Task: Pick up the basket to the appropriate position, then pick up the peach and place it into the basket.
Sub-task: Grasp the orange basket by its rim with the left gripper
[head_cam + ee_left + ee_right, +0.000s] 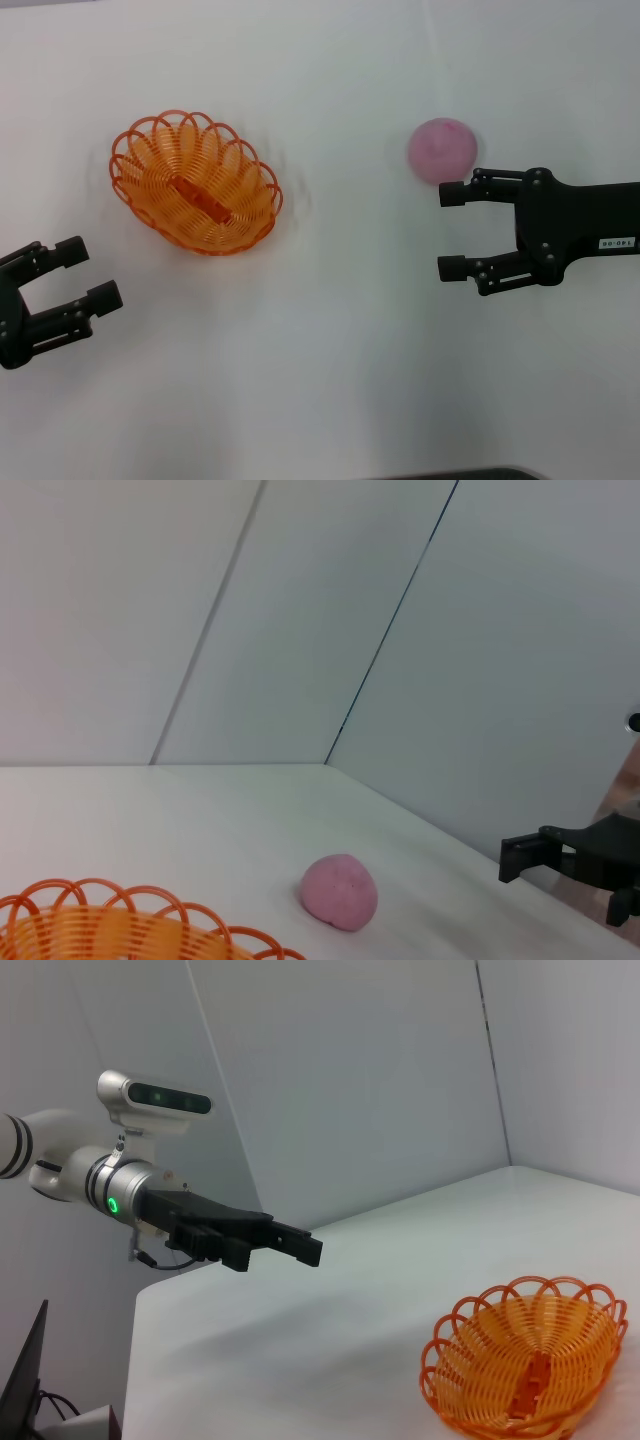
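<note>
I see a bright orange looped-wire basket [196, 183] w/ scalloped rim, a pink peach [441, 150] w/ faint darker pink blotches, both on a plain white table [330, 350], plus black left gripper [88, 274] & black right gripper [452, 231].

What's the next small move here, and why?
Probably the left gripper should ease toward the basket: it is open and short of the rim, and the basket goes first. The right gripper, open beside the peach, can wait.
</note>
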You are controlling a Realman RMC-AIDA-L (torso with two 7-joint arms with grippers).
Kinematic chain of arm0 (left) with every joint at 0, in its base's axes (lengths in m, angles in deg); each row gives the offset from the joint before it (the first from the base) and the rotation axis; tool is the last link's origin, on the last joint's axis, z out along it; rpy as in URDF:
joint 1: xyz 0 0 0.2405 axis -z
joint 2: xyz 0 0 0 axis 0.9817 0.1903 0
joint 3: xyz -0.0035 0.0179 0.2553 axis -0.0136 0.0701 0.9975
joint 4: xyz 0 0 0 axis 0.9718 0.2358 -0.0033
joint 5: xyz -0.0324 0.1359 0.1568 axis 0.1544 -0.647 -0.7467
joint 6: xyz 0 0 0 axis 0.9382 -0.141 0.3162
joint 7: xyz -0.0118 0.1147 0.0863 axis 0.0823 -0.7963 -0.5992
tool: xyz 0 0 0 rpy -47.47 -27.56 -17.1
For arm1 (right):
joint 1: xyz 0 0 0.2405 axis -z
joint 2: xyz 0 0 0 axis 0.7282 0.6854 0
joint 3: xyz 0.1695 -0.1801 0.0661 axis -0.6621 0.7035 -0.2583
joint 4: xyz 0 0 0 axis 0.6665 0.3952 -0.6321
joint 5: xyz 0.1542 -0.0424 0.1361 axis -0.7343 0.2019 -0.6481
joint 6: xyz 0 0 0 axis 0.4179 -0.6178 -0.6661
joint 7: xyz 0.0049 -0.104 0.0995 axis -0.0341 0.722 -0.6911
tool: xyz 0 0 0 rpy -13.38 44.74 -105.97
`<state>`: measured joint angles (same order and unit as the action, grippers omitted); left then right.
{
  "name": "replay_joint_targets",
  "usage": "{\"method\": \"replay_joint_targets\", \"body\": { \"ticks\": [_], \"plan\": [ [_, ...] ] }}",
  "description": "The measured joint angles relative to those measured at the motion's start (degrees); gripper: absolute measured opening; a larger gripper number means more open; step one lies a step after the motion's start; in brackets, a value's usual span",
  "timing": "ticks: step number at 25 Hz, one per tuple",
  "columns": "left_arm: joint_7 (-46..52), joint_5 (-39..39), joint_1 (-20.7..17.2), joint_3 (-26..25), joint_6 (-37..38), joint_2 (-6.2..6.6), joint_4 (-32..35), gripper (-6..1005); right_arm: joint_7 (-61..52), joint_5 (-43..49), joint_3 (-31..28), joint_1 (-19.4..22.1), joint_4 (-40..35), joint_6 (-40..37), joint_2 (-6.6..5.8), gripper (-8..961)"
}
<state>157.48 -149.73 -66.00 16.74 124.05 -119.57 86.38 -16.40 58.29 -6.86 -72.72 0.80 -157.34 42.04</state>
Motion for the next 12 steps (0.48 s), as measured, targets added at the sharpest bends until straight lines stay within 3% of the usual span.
{"method": "replay_joint_targets", "body": {
  "ticks": [12],
  "plan": [
    [-0.8,-0.2,0.0,0.3,0.5,0.00,0.0,845,0.0,0.0,0.0,-0.1,0.0,0.0,0.00,958]
  ]
}}
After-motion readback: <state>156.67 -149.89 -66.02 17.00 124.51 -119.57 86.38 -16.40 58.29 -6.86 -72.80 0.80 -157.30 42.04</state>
